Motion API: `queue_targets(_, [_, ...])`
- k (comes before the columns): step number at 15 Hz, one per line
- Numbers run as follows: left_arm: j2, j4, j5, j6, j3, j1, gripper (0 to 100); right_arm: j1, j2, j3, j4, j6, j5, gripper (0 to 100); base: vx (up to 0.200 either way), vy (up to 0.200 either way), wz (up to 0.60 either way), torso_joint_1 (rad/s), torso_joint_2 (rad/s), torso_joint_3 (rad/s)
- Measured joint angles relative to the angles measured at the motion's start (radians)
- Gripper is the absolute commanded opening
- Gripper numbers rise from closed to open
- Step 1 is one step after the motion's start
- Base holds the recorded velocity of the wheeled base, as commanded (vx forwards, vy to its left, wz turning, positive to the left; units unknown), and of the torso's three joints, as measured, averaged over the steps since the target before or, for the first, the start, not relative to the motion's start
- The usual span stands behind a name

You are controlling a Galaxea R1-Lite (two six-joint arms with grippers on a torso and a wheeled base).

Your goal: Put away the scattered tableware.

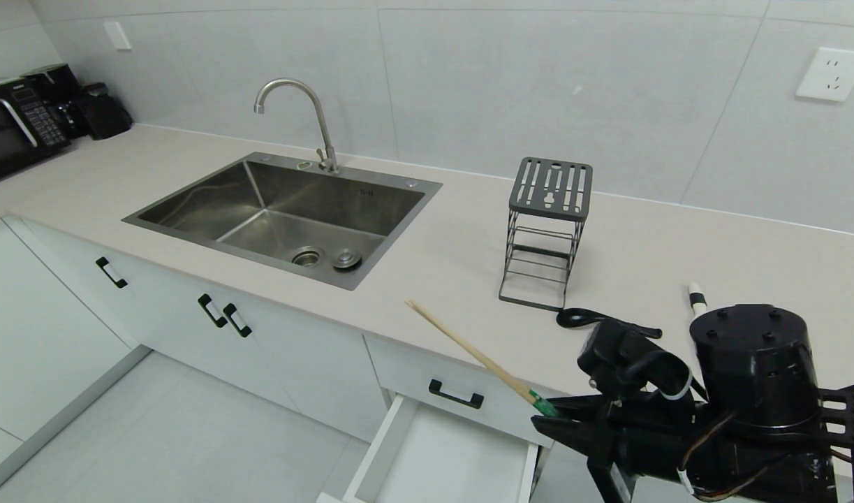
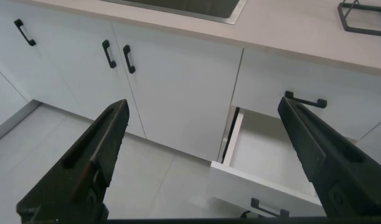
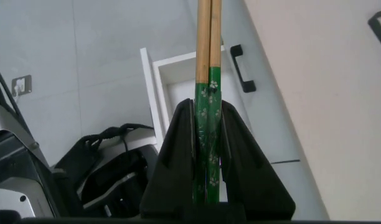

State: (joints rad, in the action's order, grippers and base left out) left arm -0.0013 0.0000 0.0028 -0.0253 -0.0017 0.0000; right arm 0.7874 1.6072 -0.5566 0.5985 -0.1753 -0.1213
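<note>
The right gripper was clamped on the green ends of the chopsticks, which jutted straight out from its jaws over the open drawer below, while the left gripper hung spread wide, holding nothing.

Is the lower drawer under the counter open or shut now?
Open. The lower drawer is pulled out, and its white inside shows from above; the upper drawer is shut.

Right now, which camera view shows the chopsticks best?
The head view: the chopsticks show full length, slanting out from the right gripper. The right wrist view shows their green ends clamped close up, the far tips cut off.
</note>
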Motion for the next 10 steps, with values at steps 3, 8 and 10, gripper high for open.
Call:
queue_targets(3, [0.000,0.000,0.000,0.000,0.000,0.000,100,0.026,0.021,0.003,-0.001,-0.010,-0.038,0,0.000,0.000,0.00,0.000,0.00,0.000])
queue_targets(8, [0.000,0.000,0.000,0.000,0.000,0.000,100,0.031,0.044,0.041,-0.005,-0.230,-0.107,0,0.000,0.000,0.00,0.000,0.00,0.000])
queue_targets(10, [0.000,0.000,0.000,0.000,0.000,0.000,100,0.035,0.057,0.045,-0.004,-0.234,-0.109,0,0.000,0.000,0.00,0.000,0.00,0.000])
